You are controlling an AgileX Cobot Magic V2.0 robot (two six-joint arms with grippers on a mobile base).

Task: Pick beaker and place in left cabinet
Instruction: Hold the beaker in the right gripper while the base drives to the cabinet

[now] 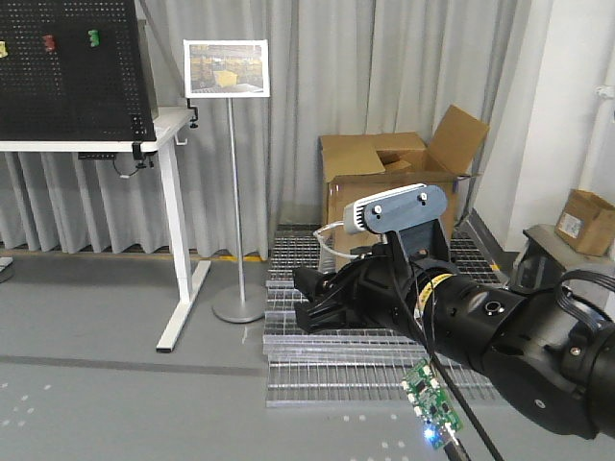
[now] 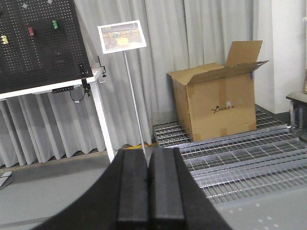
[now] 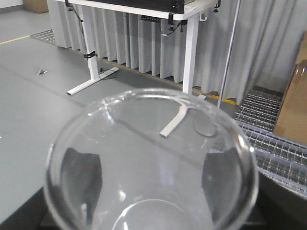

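Note:
The clear glass beaker [image 3: 144,139] fills the right wrist view, seen mouth-on, with its pour spout at the upper left of the rim. My right gripper [image 3: 151,191] is shut on the beaker, and its dark fingers [image 3: 81,177] show through the glass on both sides. My left gripper [image 2: 147,155] is shut and empty, its black pads pressed together, held above the grey floor. The left cabinet is out of view in every frame. In the front view a black arm [image 1: 461,317] with a wrist camera points left; the beaker does not show clearly there.
A white-legged table with a black pegboard [image 1: 67,67] stands at the left. A sign on a thin pole [image 1: 231,192] stands on the floor beside it. An open cardboard box [image 1: 404,182] sits on metal gratings [image 1: 327,365]. Grey curtains hang behind.

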